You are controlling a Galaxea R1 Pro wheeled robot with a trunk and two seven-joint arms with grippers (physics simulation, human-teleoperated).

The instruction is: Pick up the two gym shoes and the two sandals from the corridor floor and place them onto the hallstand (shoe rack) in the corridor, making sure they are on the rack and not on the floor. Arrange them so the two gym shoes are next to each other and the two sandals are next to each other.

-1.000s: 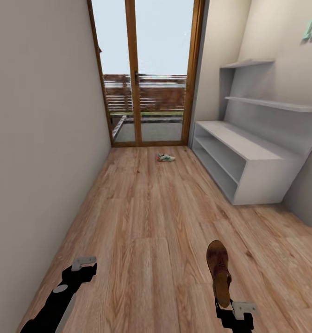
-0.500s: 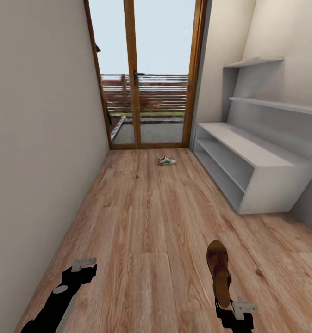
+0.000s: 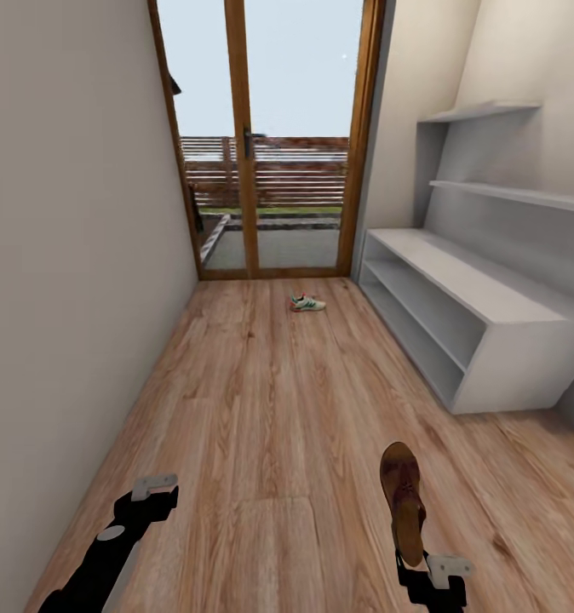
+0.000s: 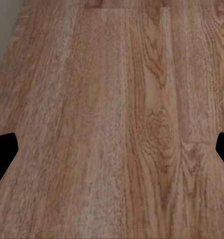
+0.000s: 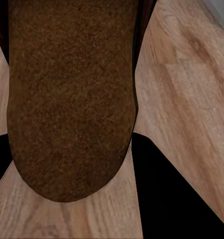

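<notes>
The right pincer [image 3: 425,569] is clamped on the heel of a dark reddish-brown leather sandal [image 3: 404,501], held above the wood-plank corridor floor [image 3: 270,409]; it looks light and stiff. The left pincer [image 3: 155,491] hangs apart, empty.

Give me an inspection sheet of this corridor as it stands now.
Surface: wood-plank corridor floor.
Job's things: one sandal held in the right gripper, off the floor; one gym shoe on the floor near the glass door; hallstand with nothing seen on it.
Clutter: nothing seen.
Grippers: left gripper open, holding nothing; right shut on the sandal.
Cables: nothing seen.
Surroundings: plain wall; wall shelves above the hallstand.
</notes>
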